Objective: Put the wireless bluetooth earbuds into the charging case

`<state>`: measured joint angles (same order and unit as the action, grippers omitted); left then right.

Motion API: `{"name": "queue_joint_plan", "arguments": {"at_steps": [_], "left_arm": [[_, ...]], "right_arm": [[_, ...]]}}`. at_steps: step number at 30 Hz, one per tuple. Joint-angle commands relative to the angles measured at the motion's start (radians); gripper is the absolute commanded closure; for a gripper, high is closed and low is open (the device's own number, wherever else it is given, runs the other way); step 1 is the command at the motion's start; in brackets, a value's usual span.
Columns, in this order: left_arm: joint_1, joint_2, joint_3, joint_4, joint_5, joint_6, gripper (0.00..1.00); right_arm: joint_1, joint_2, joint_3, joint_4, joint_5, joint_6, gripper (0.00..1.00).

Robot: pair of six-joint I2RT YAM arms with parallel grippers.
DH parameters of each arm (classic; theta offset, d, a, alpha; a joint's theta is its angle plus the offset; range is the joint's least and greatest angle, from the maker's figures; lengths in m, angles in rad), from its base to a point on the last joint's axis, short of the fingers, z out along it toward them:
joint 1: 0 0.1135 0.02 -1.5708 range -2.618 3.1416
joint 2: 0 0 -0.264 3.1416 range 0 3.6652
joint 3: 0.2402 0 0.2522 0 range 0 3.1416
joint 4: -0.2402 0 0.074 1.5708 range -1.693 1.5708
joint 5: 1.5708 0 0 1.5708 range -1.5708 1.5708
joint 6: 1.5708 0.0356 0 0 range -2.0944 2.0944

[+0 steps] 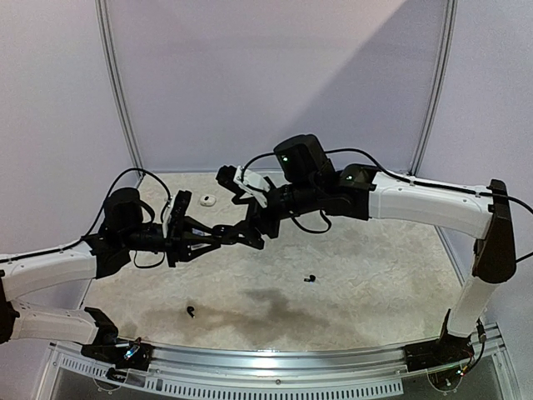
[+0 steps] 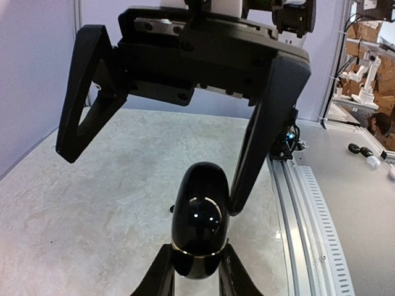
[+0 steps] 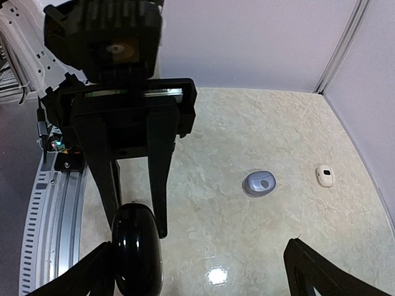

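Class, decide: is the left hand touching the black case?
Touching. The left wrist view shows the left hand clamped against both sides of the black case, with no gap visible.

Marbled beige table (image 1: pixel 375 275) had a black earbud (image 1: pixel 310 278) mid-table, a second black earbud (image 1: pixel 191 312) front-left, and a grey case (image 3: pixel 259 183) near a white case (image 3: pixel 324 176) further back.

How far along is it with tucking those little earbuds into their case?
Nothing looks done yet: two black earbuds lie loose on the table. In hand: the left gripper clamps a glossy black case, the right gripper open beside it. Left: getting earbuds into the case.
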<state>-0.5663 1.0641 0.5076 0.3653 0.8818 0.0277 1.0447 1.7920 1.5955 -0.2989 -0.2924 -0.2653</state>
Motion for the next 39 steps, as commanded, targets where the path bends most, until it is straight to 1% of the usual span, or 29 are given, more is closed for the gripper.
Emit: {"name": "queue_joint_plan", "arguments": {"at_steps": [1,3,4,11,18,21,23,26,28,30,32,34,35,37,38,39], "left_arm": [[-0.025,-0.025,0.028,-0.153,0.058,0.246,1.00],[-0.039,-0.038,0.032,-0.227,0.037,0.350,1.00],[-0.043,-0.044,0.032,-0.242,0.025,0.373,1.00],[-0.053,-0.057,0.025,-0.280,0.006,0.413,1.00],[-0.055,-0.062,0.020,-0.261,-0.003,0.365,1.00],[-0.053,-0.052,-0.001,-0.214,-0.031,0.258,1.00],[-0.051,-0.037,-0.023,-0.164,-0.048,0.166,1.00],[-0.046,-0.018,-0.054,-0.081,-0.079,0.053,1.00],[-0.046,-0.016,-0.063,-0.060,-0.089,0.034,1.00],[-0.046,-0.016,-0.068,-0.050,-0.100,0.031,1.00],[-0.046,-0.015,-0.073,-0.044,-0.111,0.027,1.00],[-0.046,-0.016,-0.078,-0.034,-0.116,0.018,1.00],[-0.045,-0.016,-0.079,-0.028,-0.122,0.008,1.00],[-0.042,-0.017,-0.082,-0.020,-0.128,-0.014,1.00],[-0.040,-0.019,-0.082,-0.014,-0.127,-0.018,1.00],[-0.040,-0.020,-0.084,-0.007,-0.122,-0.019,1.00]], "right_arm": [[-0.033,0.030,0.050,-0.024,0.114,0.036,0.05],[-0.037,0.029,0.053,-0.023,0.112,0.041,0.05],[-0.037,0.029,0.053,-0.022,0.110,0.042,0.05],[-0.039,0.033,0.049,-0.026,0.108,0.066,0.05],[-0.042,0.044,0.052,-0.052,0.124,0.077,0.05],[-0.049,0.039,0.066,-0.035,0.094,0.100,0.05],[-0.061,0.030,0.086,-0.015,0.042,0.134,0.04],[-0.090,0.016,0.127,0.031,-0.059,0.234,0.02],[-0.116,0.007,0.153,0.046,-0.076,0.328,0.01],[-0.146,-0.002,0.166,0.048,-0.074,0.450,0.01],[-0.178,-0.013,0.161,0.032,-0.038,0.567,0.01],[-0.190,-0.021,0.158,-0.035,0.017,0.628,0.01],[-0.188,-0.020,0.157,-0.066,0.019,0.625,0.01],[-0.159,-0.021,0.119,-0.095,-0.002,0.556,0.01],[-0.127,-0.029,0.090,-0.098,-0.006,0.505,0.01],[-0.091,-0.038,0.046,-0.084,-0.007,0.384,0.01]]}}
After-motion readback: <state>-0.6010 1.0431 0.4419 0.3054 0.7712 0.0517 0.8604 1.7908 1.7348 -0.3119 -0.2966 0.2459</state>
